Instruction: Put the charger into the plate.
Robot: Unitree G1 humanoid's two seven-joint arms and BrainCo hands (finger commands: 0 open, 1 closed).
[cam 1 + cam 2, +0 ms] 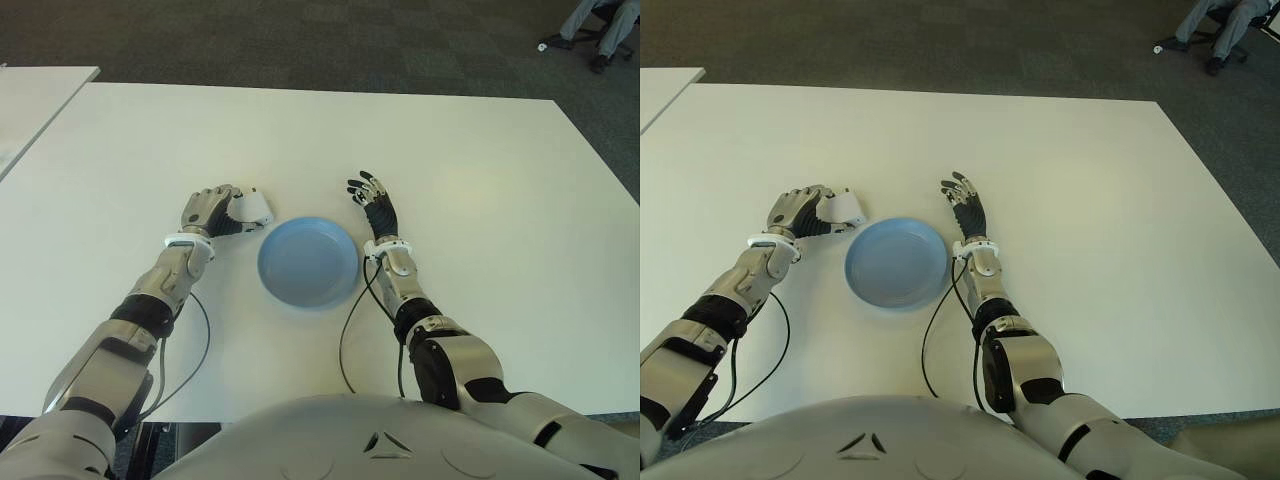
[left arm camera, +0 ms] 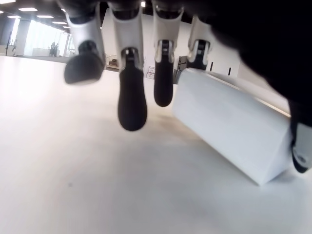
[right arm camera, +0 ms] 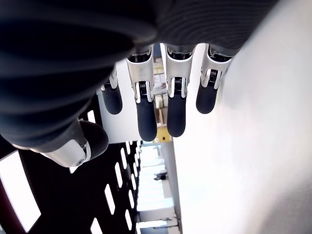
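The left hand [image 1: 210, 210] covers the near-left part of the white charger [image 1: 254, 208], so from the head camera only its rounded right end shows clear of the fingers, with a prong at its far edge, and no port can be made out. In the left wrist view the charger [image 2: 234, 131] appears as a plain white block lying on the white table [image 1: 480, 180], one bottom edge down on the surface and its far end cut off behind the dark palm; the fingertips [image 2: 131, 105] hang just above the table beside it, and whether any of them presses on its faces cannot be told from here (the thumb is only a sliver at the frame's edge). From above, the fingers curl around the block's left side, so the hand seems closed on it, though how firm the hold is stays unclear. The charger's long axis runs roughly across the table, left to right, with its free end pointing toward the blue plate [image 1: 308, 262], which sits just beside it, apart by a narrow gap. The right hand [image 1: 375, 207] shows just right of the plate's far rim, fingers straight and slightly spread, holding nothing. A seated person's legs [image 1: 595, 25] are cut off at the far right corner.
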